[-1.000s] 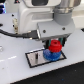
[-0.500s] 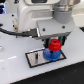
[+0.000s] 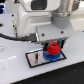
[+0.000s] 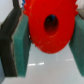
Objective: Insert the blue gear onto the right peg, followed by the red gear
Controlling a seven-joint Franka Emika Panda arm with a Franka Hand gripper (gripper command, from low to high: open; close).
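Now pincer [image 3: 52, 46] clamping red gear [image 3: 52, 48], over blue gear [image 3: 53, 55]

Lab/sim-type setup: bare white table [image 3: 12, 70], robot arm [image 3: 47, 17], grey peg plate [image 3: 34, 59].

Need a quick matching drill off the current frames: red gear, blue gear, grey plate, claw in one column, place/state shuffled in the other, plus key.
Things:
1. red gear
2. blue gear
3. grey plate
4. claw

Places or states:
A. flat on the white table, black border
B. lies on the plate, under the other gear
C. held between the teal pads
D. shut on a gear

Pairs: 1-C, 2-B, 3-A, 4-D
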